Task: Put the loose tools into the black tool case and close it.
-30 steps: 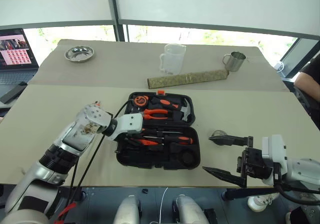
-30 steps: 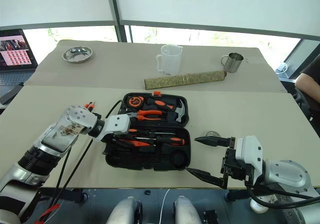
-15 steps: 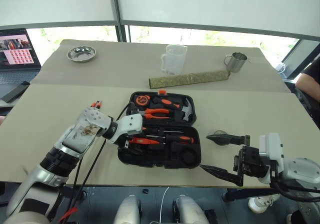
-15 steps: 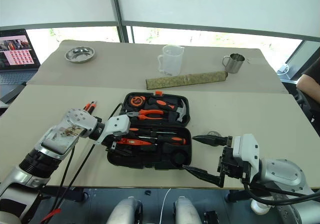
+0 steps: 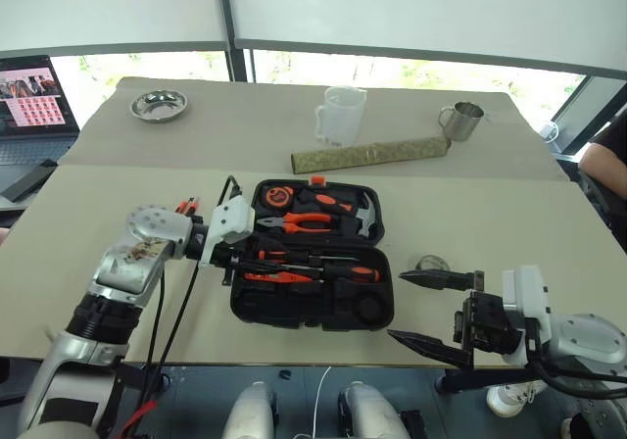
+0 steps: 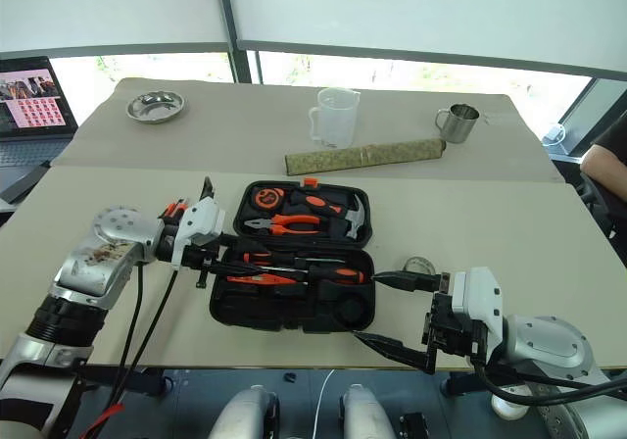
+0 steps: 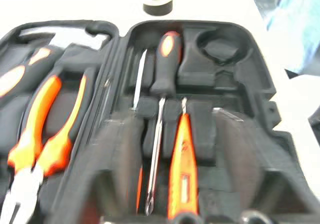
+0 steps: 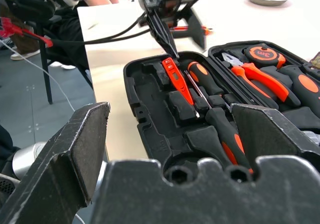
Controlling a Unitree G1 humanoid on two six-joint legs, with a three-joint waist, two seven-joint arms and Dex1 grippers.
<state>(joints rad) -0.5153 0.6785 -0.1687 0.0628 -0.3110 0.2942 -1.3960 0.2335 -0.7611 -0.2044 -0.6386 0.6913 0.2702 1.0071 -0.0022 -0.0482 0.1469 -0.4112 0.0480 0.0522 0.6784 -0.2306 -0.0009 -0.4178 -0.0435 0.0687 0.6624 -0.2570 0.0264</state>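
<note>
Left gripper at the left edge of the open black tool case, fingers spread apart, apparently gripping nothing, though blurred in the wrist view. Inside the near half: slim all-orange screwdriver beside a black-and-orange-handled screwdriver, both seated in recesses. Small dark tape roll on the table just right of the case. Right gripper near it, fingers spread wide, empty.
</note>
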